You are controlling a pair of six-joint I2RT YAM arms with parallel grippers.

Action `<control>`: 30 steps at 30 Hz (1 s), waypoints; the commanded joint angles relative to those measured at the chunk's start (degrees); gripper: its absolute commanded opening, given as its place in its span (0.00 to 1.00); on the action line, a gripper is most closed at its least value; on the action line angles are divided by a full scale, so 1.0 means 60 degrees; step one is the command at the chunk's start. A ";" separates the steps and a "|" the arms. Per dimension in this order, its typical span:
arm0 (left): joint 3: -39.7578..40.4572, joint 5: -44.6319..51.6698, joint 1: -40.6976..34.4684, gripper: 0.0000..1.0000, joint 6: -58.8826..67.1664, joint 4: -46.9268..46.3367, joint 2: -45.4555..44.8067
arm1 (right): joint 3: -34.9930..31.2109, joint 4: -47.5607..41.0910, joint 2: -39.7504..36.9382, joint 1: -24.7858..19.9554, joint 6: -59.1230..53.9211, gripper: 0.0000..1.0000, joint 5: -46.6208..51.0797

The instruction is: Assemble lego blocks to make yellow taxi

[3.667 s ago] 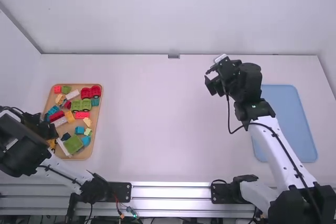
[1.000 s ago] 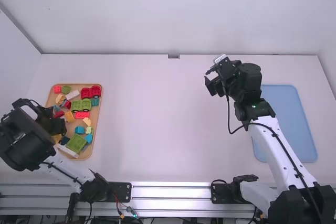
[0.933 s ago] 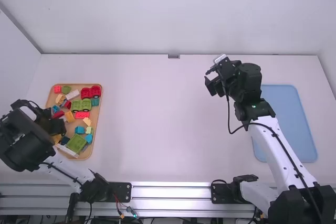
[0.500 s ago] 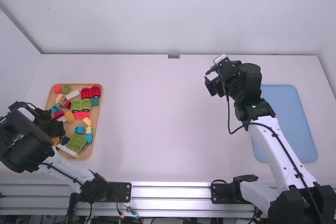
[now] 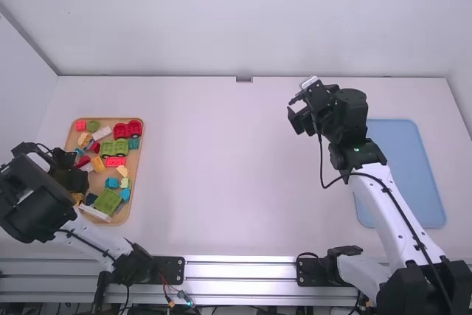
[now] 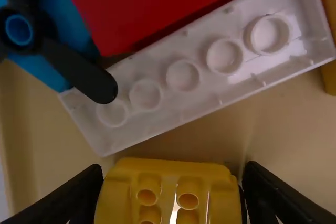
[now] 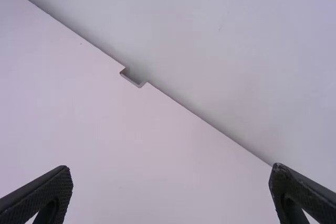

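Care with the lift looked to be the thing: the left gripper (image 6: 173, 174) stood open around a yellow block (image 6: 167, 198), not yet closed on it, down at the tray (image 5: 118, 220), beside the white block (image 6: 194, 72). A good lift would go straight up and slowly, the pads kept level so the block did not twist, and only then swing toward the table (image 5: 221, 182), where the taxi could be built.

The white block lay just ahead of it, close enough to be dragged or tipped by a sideways pull. Beyond that sat a red block (image 6: 157, 3) and a blue block (image 6: 63, 14), with a black piece (image 6: 79, 69) reaching over the white one's end — a likely snag. A red wheeled base (image 5: 127, 130) and a green one (image 5: 114, 148) stood farther up the tray.

The right gripper (image 7: 170, 174) hung over the table, fingers spread, nothing between them — well apart from the tray.
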 commanded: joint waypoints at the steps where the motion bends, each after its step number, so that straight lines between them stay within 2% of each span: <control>1: -0.0259 -0.0047 -0.0066 0.72 0.0135 -0.0157 0.0102 | 0.0335 0.0007 0.0062 0.0025 0.0029 0.98 -0.0044; 2: -0.0259 -0.0080 -0.0076 0.72 0.0117 -0.0178 0.0102 | 0.0335 0.0007 0.0058 0.0025 0.0025 0.99 -0.0044; 3: -0.0244 -0.0178 -0.0062 0.85 -0.0131 -0.0313 0.0102 | 0.0335 0.0025 0.0062 0.0025 0.0029 0.99 -0.0047; 9: -0.0240 -0.0831 -0.0036 0.87 -0.0907 -0.0317 0.0102 | 0.0335 0.0044 0.0062 0.0025 0.0029 0.99 -0.0051; 15: -0.0240 -0.0076 -0.0033 0.74 -0.0444 -0.0579 0.0102 | 0.0335 0.0033 0.0062 0.0025 0.0025 0.98 -0.0051; 21: -0.0237 -0.0171 -0.0040 0.69 -0.0484 -0.0816 0.0102 | 0.0335 0.0044 0.0062 0.0025 0.0025 0.99 -0.0051; 25: -0.0240 -0.0087 -0.0066 0.58 -0.0565 -0.0838 0.0102 | 0.0335 0.0044 0.0062 0.0025 0.0058 0.98 -0.0044; 30: -0.0087 -0.0091 -0.0066 0.56 -0.0911 -0.0798 0.0102 | 0.0335 0.0029 0.0058 0.0025 0.0095 0.99 -0.0051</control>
